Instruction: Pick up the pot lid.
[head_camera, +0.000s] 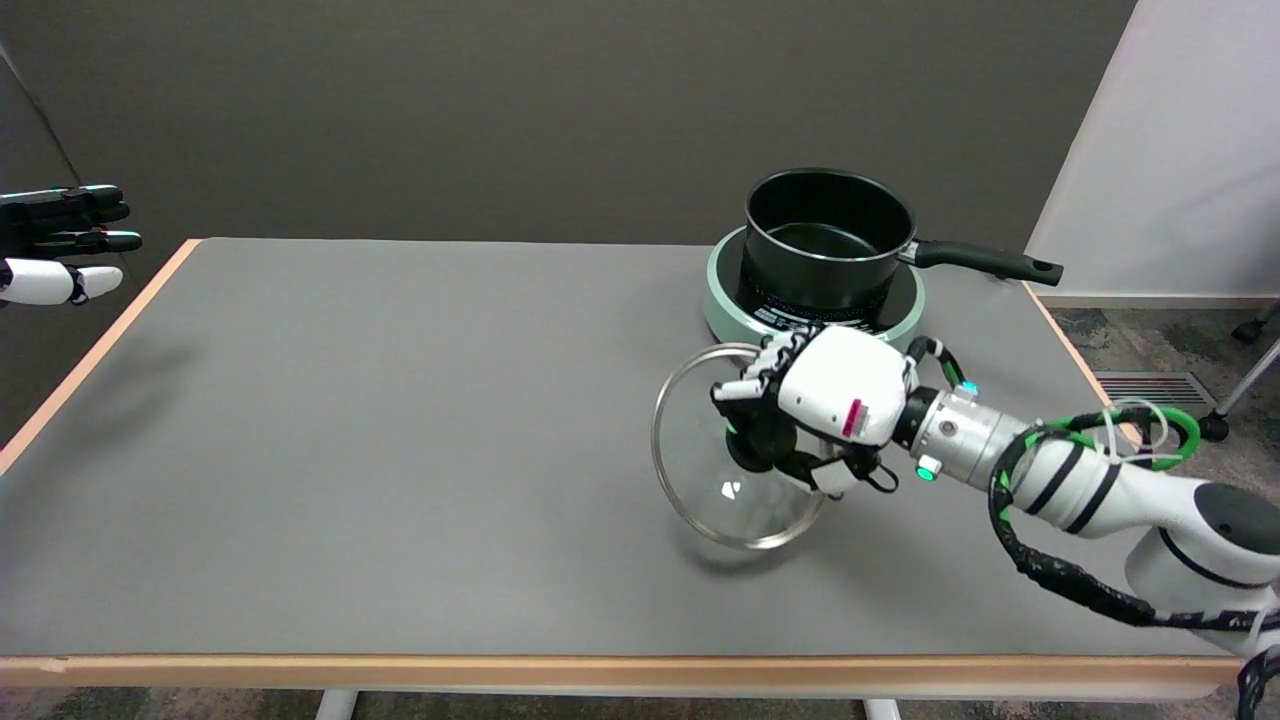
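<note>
A round glass pot lid with a metal rim and a black knob is tilted up on its edge, its lower rim close to or on the table. My right hand grips the lid by the knob, fingers wrapped around it from the right. Behind it, a black saucepan with a long handle pointing right stands open on a pale green round cooker.
The grey table has a wooden edge along the front and sides. The idle left hand hangs in the air at the far left. A white wall panel and floor vent lie beyond the table's right side.
</note>
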